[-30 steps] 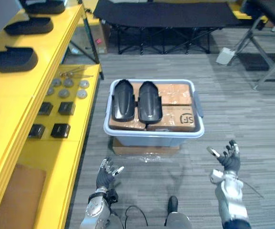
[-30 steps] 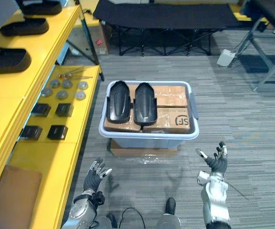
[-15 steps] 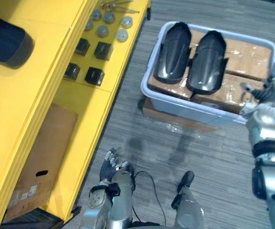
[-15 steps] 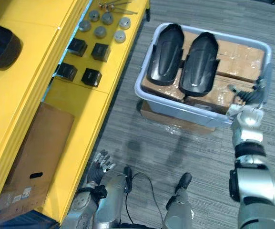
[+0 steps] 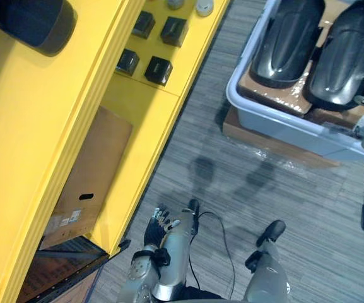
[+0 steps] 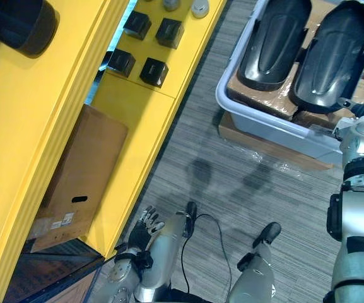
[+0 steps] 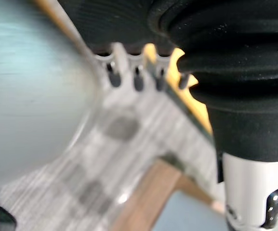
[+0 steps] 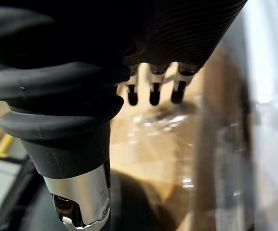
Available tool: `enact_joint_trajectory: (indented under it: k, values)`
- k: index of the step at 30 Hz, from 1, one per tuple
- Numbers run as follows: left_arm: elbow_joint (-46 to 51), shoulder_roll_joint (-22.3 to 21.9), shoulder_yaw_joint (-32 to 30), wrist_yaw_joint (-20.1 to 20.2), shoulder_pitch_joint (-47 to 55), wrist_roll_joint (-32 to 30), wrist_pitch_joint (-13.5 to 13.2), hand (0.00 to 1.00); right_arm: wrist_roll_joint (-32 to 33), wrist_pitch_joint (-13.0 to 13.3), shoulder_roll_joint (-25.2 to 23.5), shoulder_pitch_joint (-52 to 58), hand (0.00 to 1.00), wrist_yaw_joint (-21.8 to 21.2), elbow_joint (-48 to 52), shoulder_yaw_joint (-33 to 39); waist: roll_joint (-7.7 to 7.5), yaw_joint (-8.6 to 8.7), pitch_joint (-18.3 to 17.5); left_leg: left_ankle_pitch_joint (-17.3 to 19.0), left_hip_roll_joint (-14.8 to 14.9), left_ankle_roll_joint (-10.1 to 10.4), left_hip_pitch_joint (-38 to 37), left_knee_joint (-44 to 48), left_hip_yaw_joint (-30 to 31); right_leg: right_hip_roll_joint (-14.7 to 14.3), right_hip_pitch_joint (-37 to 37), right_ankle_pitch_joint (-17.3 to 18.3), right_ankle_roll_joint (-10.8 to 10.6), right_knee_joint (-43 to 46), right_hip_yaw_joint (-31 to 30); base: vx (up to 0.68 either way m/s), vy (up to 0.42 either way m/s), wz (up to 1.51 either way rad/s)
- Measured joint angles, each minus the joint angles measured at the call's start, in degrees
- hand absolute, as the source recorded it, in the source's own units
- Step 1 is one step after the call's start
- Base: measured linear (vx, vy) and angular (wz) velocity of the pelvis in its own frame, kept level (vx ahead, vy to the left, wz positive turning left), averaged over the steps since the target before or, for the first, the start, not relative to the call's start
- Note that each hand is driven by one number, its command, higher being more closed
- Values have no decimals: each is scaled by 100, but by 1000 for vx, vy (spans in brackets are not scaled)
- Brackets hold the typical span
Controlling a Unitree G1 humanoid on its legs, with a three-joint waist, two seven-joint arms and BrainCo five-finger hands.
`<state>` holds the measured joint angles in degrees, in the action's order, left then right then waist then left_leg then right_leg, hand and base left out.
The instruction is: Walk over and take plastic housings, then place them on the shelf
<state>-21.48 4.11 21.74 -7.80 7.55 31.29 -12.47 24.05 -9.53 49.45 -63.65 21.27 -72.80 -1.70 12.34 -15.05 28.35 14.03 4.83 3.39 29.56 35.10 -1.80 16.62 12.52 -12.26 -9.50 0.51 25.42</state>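
Grey carpet floor (image 5: 232, 170), right hand (image 6: 363, 115) straight-fingered beside housings (image 6: 330, 60) in bin (image 6: 270, 129), left hand (image 5: 156, 228) spread, empty

A workshop or parts store — a long yellow shelf (image 5: 43, 132) set with small black blocks (image 5: 159, 69), a grey crate (image 5: 282, 124) of black plastic housings (image 5: 289, 41) on cartons (image 6: 257, 96) — grey carpet floor (image 5: 232, 189) underfoot

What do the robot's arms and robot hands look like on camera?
The left arm and right arm are silver-grey. The left robot hand and right robot hand have slim silver fingers with dark tips; a dark ribbed cover wraps each hand's back and wrist.
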Motion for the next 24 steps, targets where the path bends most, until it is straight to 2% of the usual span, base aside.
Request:
enact_joint_trajectory:
  k: [3,4,5,9,12,14,20,24]
  values:
    - [-59,0,212,-14,-26,58,2,0,-9,-70,287,-44,0,114,-39,-15,174,-59,-122,25,-78,-45,254,144,111,55,147,0,0,54,109,-77,101,13]
    - [-66,0,220,-13,-32,101,2,0,-10,-71,331,-46,0,147,-40,-27,189,-80,-133,27,-92,-49,281,149,114,67,170,-1,-1,60,112,-61,72,7]
    - [-120,-1,255,-8,-47,207,-3,0,-17,-94,445,-47,100,196,-55,-121,222,-150,-156,26,-108,-51,336,155,114,87,231,-3,-5,69,114,-73,70,3]
    - [-216,6,383,-1,-72,265,-75,0,-24,-219,833,-65,100,258,-62,-258,329,-311,-233,30,-147,-63,491,170,117,127,365,9,15,88,130,-69,35,2]
    - [-225,15,411,11,-71,388,-144,0,-89,-351,1027,-91,100,212,-59,-391,353,-331,-251,31,-143,-64,590,195,129,121,443,9,15,98,148,-25,1,0]
    - [-230,20,413,49,-71,432,-218,0,-301,-527,1154,-92,100,25,-59,-417,357,-336,-254,41,-140,-71,637,247,143,108,466,-2,-3,103,149,-24,1,-1]
    - [-221,53,368,129,-69,481,-241,0,-698,-1070,1191,-145,100,-477,-146,-532,356,-413,-254,148,-91,-120,657,358,143,65,447,-1,-2,103,156,-32,7,-3]
    - [-209,201,366,130,-56,482,-236,0,-849,-1305,1187,-256,100,-531,-283,-528,348,-474,-248,155,-81,-122,654,365,194,45,382,-2,1,99,289,-45,-6,5]
